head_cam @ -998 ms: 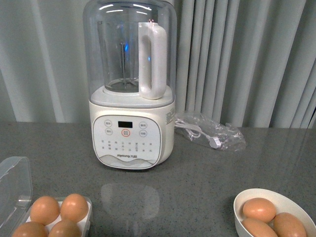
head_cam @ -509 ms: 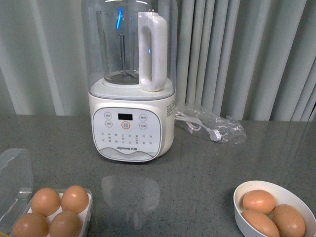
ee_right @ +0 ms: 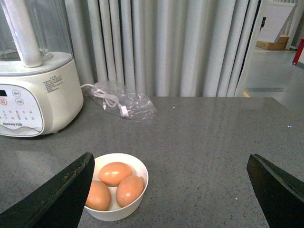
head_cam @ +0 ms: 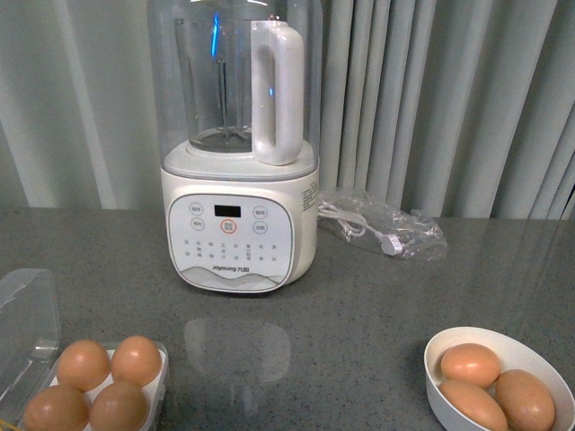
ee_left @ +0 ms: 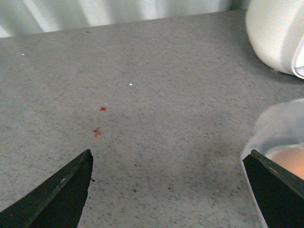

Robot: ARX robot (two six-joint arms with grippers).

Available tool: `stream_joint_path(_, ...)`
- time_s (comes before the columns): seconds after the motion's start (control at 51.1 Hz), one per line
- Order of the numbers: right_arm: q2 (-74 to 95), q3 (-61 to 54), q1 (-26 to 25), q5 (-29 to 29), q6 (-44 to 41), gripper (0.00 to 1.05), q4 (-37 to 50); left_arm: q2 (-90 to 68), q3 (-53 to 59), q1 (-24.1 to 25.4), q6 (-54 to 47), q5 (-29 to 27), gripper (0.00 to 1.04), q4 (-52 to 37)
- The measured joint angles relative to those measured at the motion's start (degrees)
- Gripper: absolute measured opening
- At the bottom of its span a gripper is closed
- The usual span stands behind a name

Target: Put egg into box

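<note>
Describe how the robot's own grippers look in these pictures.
Only the tips show, in the wrist views. The left gripper and right gripper each have two plain black jaws tapering to pointed wedges. No cables or markings are visible; the front view shows neither arm.

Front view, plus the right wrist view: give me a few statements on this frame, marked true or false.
1. The box holds four eggs, with its lid open. True.
2. The bowl holds five eggs. False: it holds three.
3. The right gripper is shut on an egg. False: its jaws are wide apart and empty.
4. The blender stands farther back than the box and the bowl. True.
5. The plastic bag lies left of the blender. False: it lies to its right.
</note>
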State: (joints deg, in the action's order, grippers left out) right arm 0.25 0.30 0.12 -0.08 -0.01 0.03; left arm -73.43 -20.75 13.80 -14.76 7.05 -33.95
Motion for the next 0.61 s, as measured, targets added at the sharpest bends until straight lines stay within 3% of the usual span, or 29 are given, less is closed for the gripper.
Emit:
stream_joint_path(0.313, 0.00, 0.00, 0.00, 0.00, 0.00, 0.97, 0.00, 3.72, 2.34, -4.35, 2.19, 2.21, 0.98, 7.67)
stream_joint_path(0.606, 0.00, 0.00, 0.00, 0.00, 0.00, 0.97, 0.00, 6.99, 0.87, -3.61, 10.43, 7.10, 0.98, 18.08)
